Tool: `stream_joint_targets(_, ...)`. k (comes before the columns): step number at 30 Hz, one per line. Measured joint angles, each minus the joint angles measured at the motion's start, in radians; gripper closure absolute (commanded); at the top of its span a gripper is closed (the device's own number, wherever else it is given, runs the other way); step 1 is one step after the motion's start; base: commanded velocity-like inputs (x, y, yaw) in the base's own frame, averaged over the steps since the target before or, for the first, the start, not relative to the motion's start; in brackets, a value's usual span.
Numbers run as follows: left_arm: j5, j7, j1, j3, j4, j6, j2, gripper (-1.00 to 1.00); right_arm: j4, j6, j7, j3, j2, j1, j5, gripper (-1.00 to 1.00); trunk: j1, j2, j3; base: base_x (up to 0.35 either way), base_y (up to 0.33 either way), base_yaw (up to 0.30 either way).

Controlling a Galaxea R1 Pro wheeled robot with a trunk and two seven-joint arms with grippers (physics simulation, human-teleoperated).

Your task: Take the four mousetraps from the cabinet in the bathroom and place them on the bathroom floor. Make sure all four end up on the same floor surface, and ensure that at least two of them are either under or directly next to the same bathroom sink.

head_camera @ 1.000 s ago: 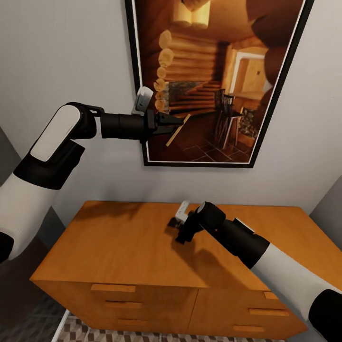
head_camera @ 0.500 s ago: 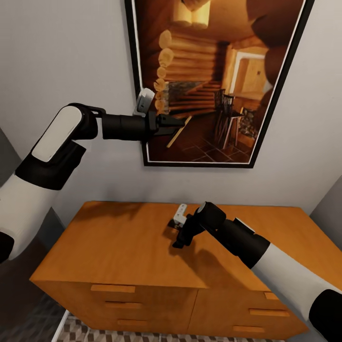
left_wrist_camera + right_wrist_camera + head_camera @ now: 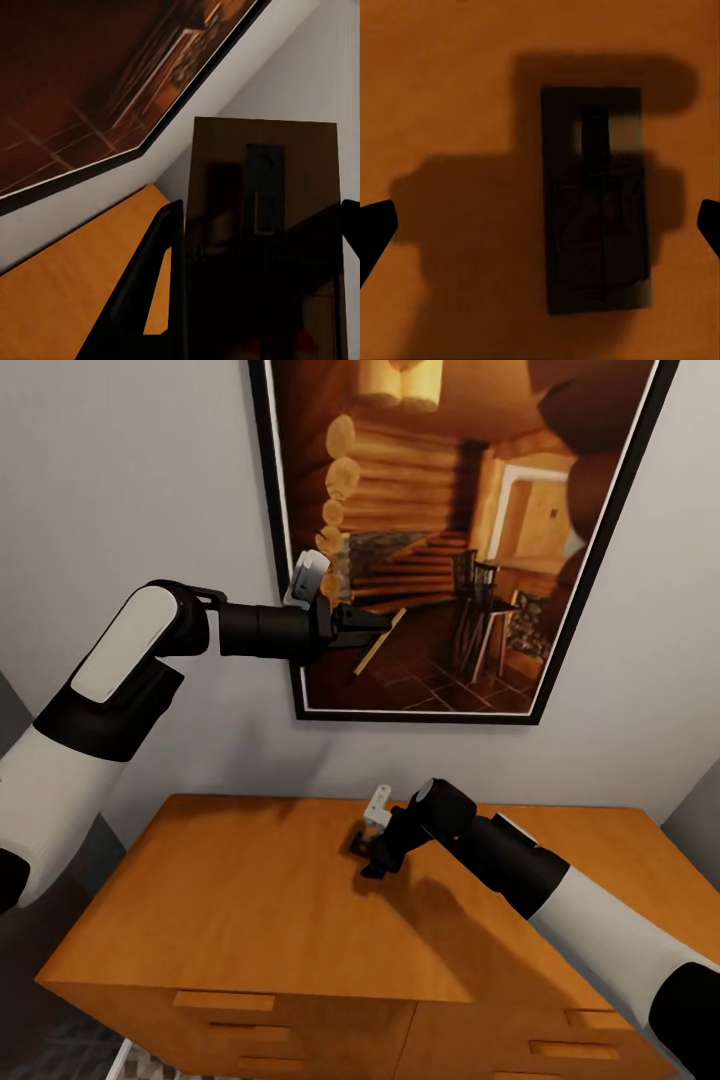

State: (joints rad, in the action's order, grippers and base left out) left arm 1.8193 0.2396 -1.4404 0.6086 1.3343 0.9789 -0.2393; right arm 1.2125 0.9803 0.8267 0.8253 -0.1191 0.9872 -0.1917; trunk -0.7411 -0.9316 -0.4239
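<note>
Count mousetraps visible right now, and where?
2. One mousetrap is clamped in the left end effector, raised in front of the framed picture. The other lies flat on the cabinet top under the open right end effector. Others may be hidden.

**Head view: left arm raised with trap, right arm over cabinet top**

Left gripper (image 3: 385, 622) raised before framed cabin picture (image 3: 460, 530), clamping a thin tan mousetrap (image 3: 377, 641). Right gripper (image 3: 368, 857) points down at cabinet (image 3: 230, 900) top, over another mousetrap. Right jaws open.
</note>
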Motion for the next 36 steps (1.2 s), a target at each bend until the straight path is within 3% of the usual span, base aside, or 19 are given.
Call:
stream_joint_targets(11,0.006,-0.005,0.001,0.0,0.01,0.0,0.008,1.0,0.022,0.0,0.0,0.006,0.0,0.013,0.001,-1.0,0.0,0.0,0.0,0.122,-0.026,0.0)
stream_joint_targets(17,0.007,-0.006,0.018,0.0,0.017,0.001,0.073,1.0,0.03,0.0,0.0,0.006,-0.001,0.013,0.001,-1.0,0.0,0.0,0.0,0.014,-0.003,0.0)
stream_joint_targets(19,0.009,-0.006,0.02,0.0,0.018,0.001,0.107,1.0,0.031,0.0,0.0,0.005,-0.001,0.013,0.0,-1.0,0.0,0.0,0.0,0.002,0.0,0.0)
stream_joint_targets(33,0.009,-0.003,0.098,0.002,0.012,-0.065,0.177,1.0,0.024,0.009,0.001,0.003,0.001,0.015,0.008,-1.0,0.0,0.0,0.0,0.0,0.0,0.0)
stream_joint_targets(36,0.007,-0.002,0.115,0.002,0.012,-0.079,0.181,1.0,0.012,0.008,0.002,0.003,0.001,0.015,0.008,-1.0,0.0,0.0,0.0,0.0,0.0,0.0)
